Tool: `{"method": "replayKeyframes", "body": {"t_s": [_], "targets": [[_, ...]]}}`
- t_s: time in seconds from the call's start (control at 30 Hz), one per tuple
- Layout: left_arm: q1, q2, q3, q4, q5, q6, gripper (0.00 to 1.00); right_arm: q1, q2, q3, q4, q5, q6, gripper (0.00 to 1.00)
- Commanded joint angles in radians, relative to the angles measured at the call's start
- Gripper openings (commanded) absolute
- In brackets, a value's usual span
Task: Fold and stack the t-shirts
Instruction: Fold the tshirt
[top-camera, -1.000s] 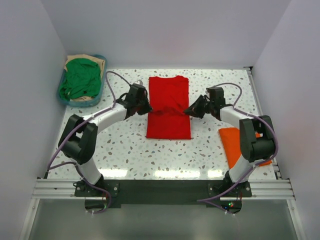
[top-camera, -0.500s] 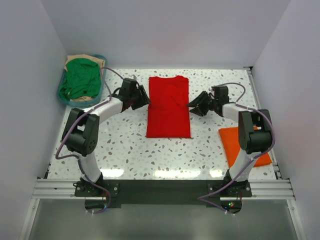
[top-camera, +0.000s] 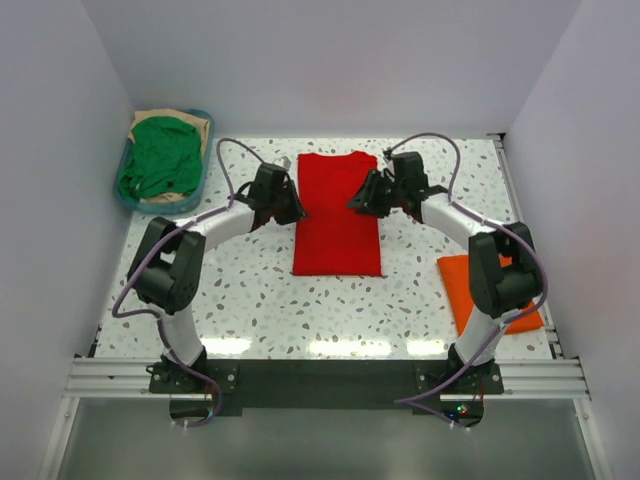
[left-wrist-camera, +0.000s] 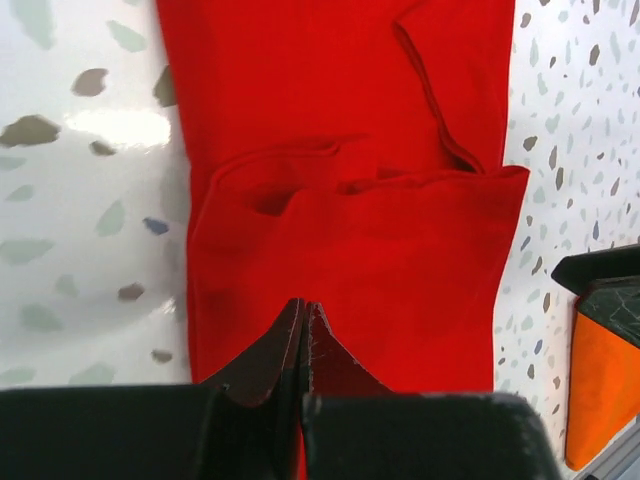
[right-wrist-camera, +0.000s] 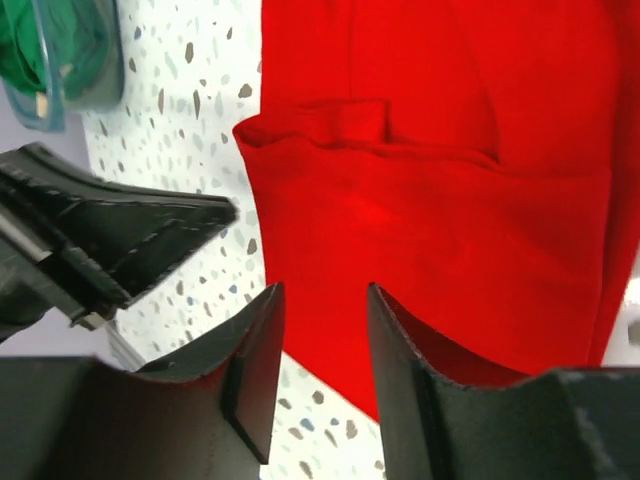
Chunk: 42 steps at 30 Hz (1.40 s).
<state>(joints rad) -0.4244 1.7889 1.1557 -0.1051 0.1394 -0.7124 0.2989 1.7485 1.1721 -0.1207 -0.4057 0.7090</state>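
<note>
Over red t-shirt (left-wrist-camera: 350, 250): left gripper (left-wrist-camera: 303, 310) fully closed.

Bare worktop (top-camera: 300, 310) lies open on the near side of the red t-shirt (top-camera: 337, 225); the teal basket (top-camera: 128, 200) fills the far left corner, the orange t-shirt (top-camera: 458, 285) the right edge, and walls (top-camera: 60, 150) close three sides.

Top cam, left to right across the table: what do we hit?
basket → left gripper → red shirt → right gripper → orange shirt
</note>
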Motion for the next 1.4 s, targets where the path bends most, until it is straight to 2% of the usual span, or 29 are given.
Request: {"method": "replayKeyframes", "body": {"t_s": [0.0, 0.17, 0.23, 0.43, 0.63, 0.8, 0.93, 1.07, 1.2, 1.33, 1.37], "targets": [[-0.01, 0.108, 0.108, 0.033, 0.051, 0.04, 0.0, -0.004, 0.095, 0.112, -0.074, 0.038, -0.118, 0.4], [-0.001, 0.236, 0.257, -0.017, 0.02, 0.062, 0.0, -0.015, 0.239, 0.231, -0.129, 0.03, -0.172, 0.35], [0.015, 0.276, 0.269, -0.013, 0.012, 0.059, 0.0, -0.035, 0.298, 0.241, -0.129, 0.03, -0.181, 0.33], [0.038, 0.308, 0.222, 0.018, 0.009, 0.036, 0.0, -0.119, 0.368, 0.199, -0.059, -0.048, -0.149, 0.31], [0.061, 0.307, 0.153, 0.077, 0.055, 0.001, 0.0, -0.145, 0.397, 0.198, -0.036, -0.096, -0.118, 0.3], [0.082, 0.29, 0.151, 0.09, 0.097, 0.004, 0.0, -0.168, 0.402, 0.181, 0.023, -0.209, -0.06, 0.3], [0.104, 0.253, 0.151, 0.154, 0.181, 0.01, 0.04, -0.181, 0.373, 0.178, 0.041, -0.254, -0.03, 0.3], [0.131, 0.173, 0.145, 0.179, 0.232, 0.01, 0.18, -0.21, 0.313, 0.158, 0.095, -0.318, 0.038, 0.33], [0.139, 0.092, 0.115, 0.182, 0.249, -0.005, 0.3, -0.222, 0.173, 0.109, 0.067, -0.289, 0.05, 0.37], [0.124, -0.008, -0.014, 0.243, 0.273, -0.062, 0.31, -0.198, 0.031, -0.02, 0.062, -0.242, 0.047, 0.38], [0.104, -0.047, -0.084, 0.26, 0.272, -0.071, 0.3, -0.184, 0.008, -0.069, 0.058, -0.233, 0.044, 0.38]]}}
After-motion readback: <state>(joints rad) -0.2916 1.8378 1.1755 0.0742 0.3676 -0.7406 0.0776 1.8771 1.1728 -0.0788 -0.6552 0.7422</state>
